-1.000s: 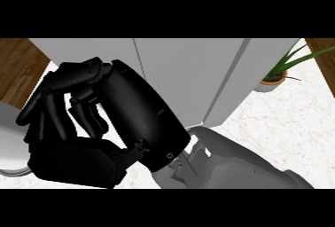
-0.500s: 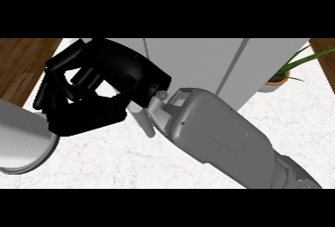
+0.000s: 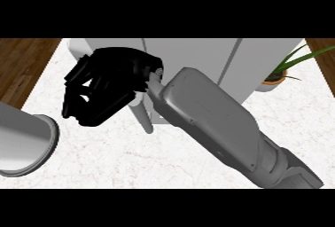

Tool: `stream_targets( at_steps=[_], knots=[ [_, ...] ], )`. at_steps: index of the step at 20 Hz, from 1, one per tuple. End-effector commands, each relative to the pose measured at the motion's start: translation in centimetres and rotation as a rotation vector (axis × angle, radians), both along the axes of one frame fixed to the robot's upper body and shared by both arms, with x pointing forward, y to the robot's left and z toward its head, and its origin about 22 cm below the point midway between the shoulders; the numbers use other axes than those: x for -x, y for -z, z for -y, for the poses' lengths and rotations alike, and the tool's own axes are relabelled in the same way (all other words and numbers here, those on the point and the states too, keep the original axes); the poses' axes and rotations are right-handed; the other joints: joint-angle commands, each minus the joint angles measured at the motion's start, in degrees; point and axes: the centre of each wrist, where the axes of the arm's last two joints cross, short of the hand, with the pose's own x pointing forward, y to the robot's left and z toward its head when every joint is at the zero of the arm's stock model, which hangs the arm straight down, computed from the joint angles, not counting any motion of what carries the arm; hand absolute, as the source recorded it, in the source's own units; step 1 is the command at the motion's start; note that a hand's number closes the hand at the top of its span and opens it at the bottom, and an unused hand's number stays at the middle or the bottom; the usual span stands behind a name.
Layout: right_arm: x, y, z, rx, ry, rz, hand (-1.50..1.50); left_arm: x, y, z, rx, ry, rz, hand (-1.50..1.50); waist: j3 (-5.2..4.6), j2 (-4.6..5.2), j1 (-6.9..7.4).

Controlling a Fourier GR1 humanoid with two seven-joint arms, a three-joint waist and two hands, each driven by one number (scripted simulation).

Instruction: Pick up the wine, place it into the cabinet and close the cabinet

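My right hand (image 3: 104, 88) is at the upper left of the head view, in front of the pale grey cabinet (image 3: 196, 57). Its fingers are relaxed and slightly bent, pointing down and left, and nothing shows between them. The hand lies against the left side of the cabinet front, where a round grey bar handle stands out from the cabinet. My grey right forearm (image 3: 216, 119) runs down to the lower right and covers part of the cabinet front. No wine bottle is visible. A grey cylinder with a rimmed base stands at the left edge.
The white marble counter (image 3: 131, 162) spreads below the cabinet. A potted green plant (image 3: 281, 75) stands to the right of the cabinet. Brown wooden floor (image 3: 20, 66) shows beyond the counter's left edge.
My right hand has moved up and away from the camera toward the cabinet's left side. The forearm now lies diagonally across the view. The grey cylinder at the left is no longer partly covered by my hand.
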Motion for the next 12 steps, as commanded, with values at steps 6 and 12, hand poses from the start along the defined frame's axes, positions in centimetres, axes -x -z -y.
stream_targets(
  at_steps=[6, 12],
  knots=[
    [-3.7, 2.4, 1.3, -0.101, -0.056, -0.128, 1.5, -0.7, -0.6, -3.6, -0.033, -0.059, 0.098, -1.5, -0.01, 0.19, -0.96],
    [-6.1, 2.3, 2.4, -0.13, 0.0, -0.168, 1.5, -1.2, -1.6, -3.1, -0.024, -0.07, 0.11, -1.5, 0.04, 0.39, -0.59]
  ],
)
